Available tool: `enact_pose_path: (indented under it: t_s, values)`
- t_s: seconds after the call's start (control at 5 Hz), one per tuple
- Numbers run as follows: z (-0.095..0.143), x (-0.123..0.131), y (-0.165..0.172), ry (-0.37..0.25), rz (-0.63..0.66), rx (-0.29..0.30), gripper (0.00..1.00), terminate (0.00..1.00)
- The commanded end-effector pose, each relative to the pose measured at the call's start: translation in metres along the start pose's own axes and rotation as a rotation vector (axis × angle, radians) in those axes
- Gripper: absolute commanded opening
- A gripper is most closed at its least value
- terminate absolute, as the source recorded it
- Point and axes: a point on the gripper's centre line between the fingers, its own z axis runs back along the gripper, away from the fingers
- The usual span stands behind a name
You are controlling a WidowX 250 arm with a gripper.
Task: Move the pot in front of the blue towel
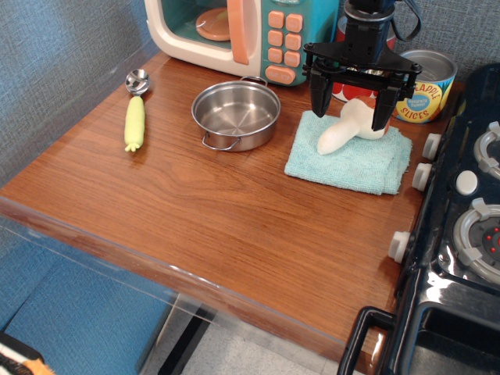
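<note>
- Wooden tabletop (195, 211) lies bare at the near edge, leaving room in front of the blue towel (351, 160).
- On the towel rests a white, mushroom-like toy (348, 129).
- Left of the towel, just apart, sits the pot (236, 115), ungrasped.
- Above the towel hangs the gripper (353, 94), fingers spread, holding nothing.
- Behind, a can (426, 86) reads "SLICES".

Our arm comes down from the top edge, wrist vertical; our gripper (353, 104) hangs with jaws spread wide, both fingers (319, 95) seemingly pointing straight down.
</note>
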Motion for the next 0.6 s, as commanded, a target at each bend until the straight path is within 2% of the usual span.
enact_pose_path:
  t_s: [0.0,0.2,0.4]
  values:
    - [0.0,0.0,0.0,0.0,0.0,0.0,1.0,0.0]
    - [0.009,0.003,0.013,-0.011,0.053,-0.005,1.0,0.0]
    - [0.022,0.007,0.029,-0.058,0.075,-0.055,1.0,0.0]
